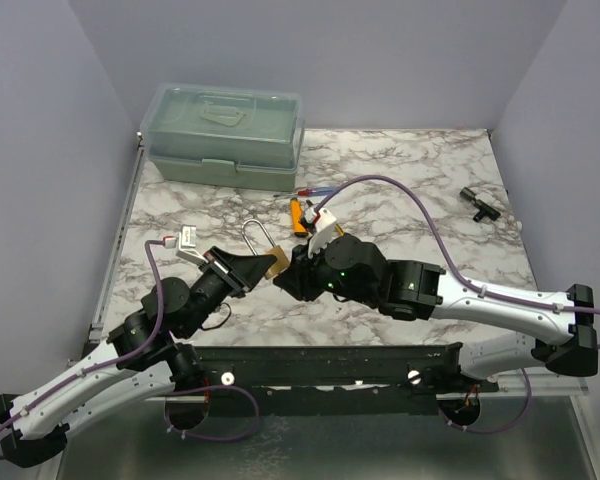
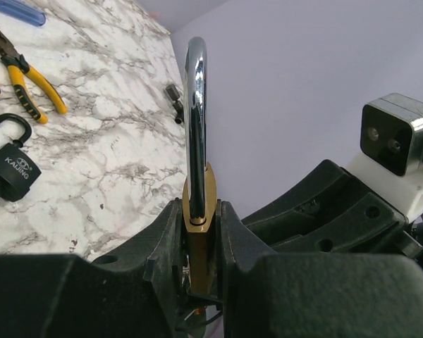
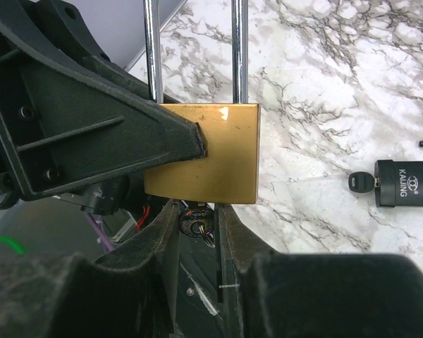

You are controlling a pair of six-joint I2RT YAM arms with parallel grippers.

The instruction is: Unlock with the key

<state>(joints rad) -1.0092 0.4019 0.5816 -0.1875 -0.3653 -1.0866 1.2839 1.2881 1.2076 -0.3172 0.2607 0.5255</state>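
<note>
A brass padlock [image 1: 274, 262] with a long steel shackle [image 1: 252, 235] is held above the table. My left gripper [image 1: 260, 266] is shut on its body; in the left wrist view the lock [image 2: 199, 204] stands edge-on between the jaws. My right gripper [image 1: 296, 264] meets the lock from the right. In the right wrist view the lock's bottom [image 3: 211, 151] sits just above my gripper [image 3: 197, 215], which is closed on the dark head of a key [image 3: 196, 225] with a ring. The key's blade is hidden at the lock's underside.
A black padlock [image 3: 402, 184] with its own key [image 3: 358, 183] lies on the marble table [image 1: 400, 180]. Yellow-handled pliers [image 1: 298, 215] and a blue screwdriver [image 1: 315, 190] lie behind the grippers. A green toolbox [image 1: 225, 135] stands at the back left, a small black part [image 1: 477, 203] at the right.
</note>
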